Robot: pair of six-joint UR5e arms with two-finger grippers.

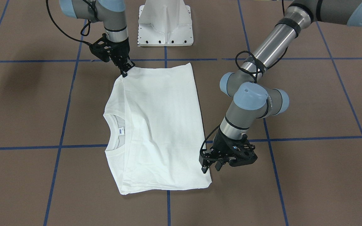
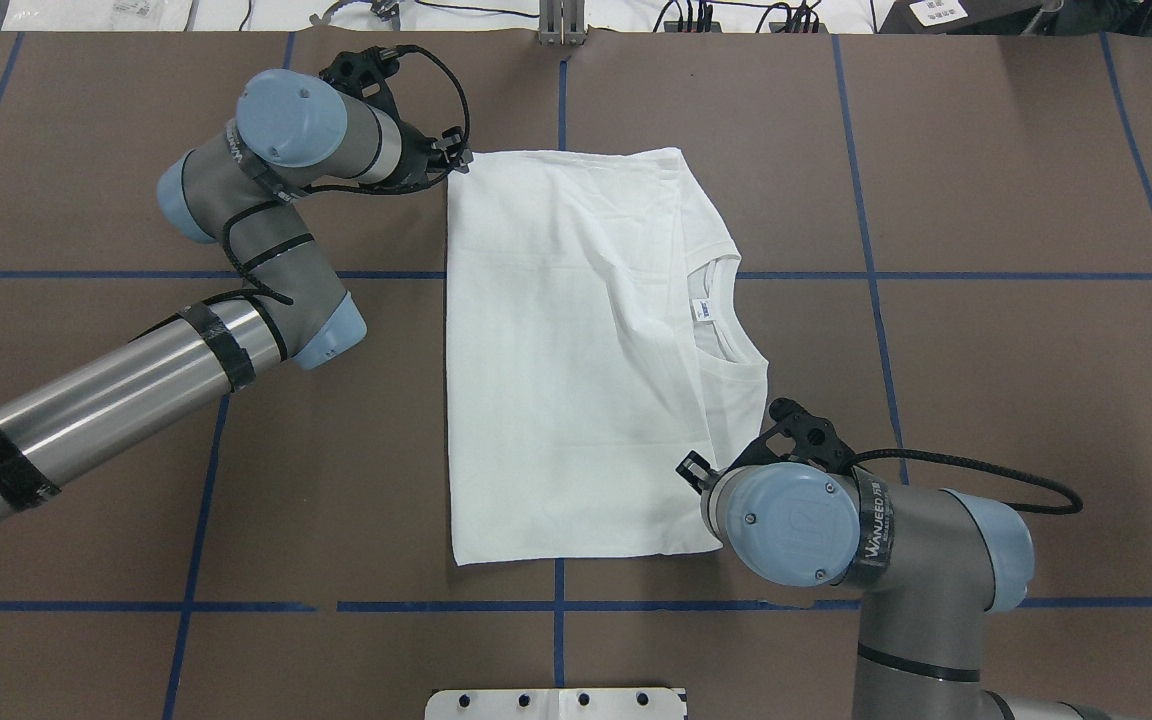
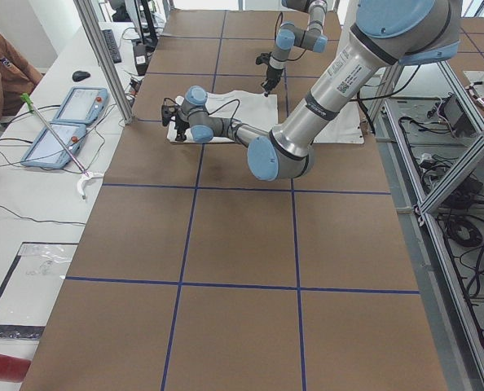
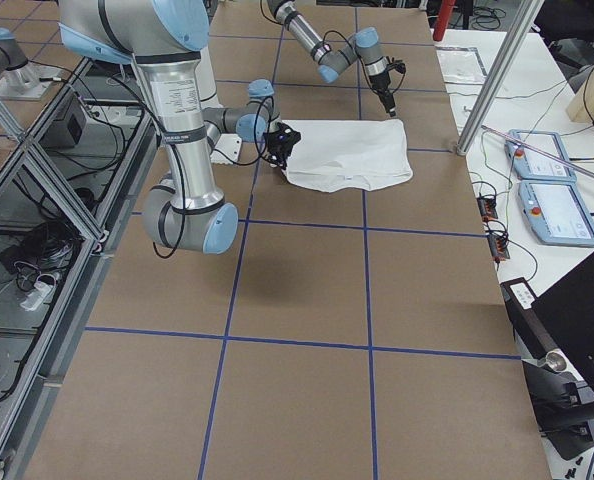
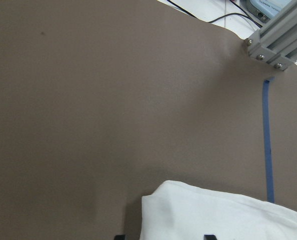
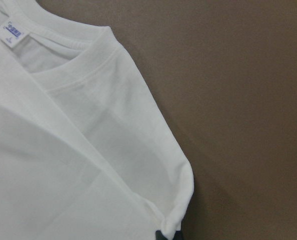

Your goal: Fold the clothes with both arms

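- Brown tabletop (image 1: pixel 309 188) with a blue tape grid (image 1: pixel 168 207); white T-shirt (image 1: pixel 162 131) lies folded flat mid-table, collar showing.
- I read the right gripper (image 1: pixel 125 70) as clamped on one shirt corner, left gripper (image 1: pixel 211 169) unclenched at another.
- Teach pendants (image 3: pixel 79 104) on the side desk (image 3: pixel 14 187).

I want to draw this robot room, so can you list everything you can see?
T-shirt: one, white, folded, middle of the table.
table: one, brown, under everything.
tape lines: many, blue, a grid on the table.
pedestal: one, white, at the robot's edge of the table.
tablets: two, blue-rimmed, on the white side bench.
person: one, brown top, by that bench.
left arm: one, silver with blue caps, reaching to the far side.
right arm: one, same colours, on the near side.
left gripper: one, black, open at a far T-shirt corner.
right gripper: one, black, pinching the near corner on the collar side.
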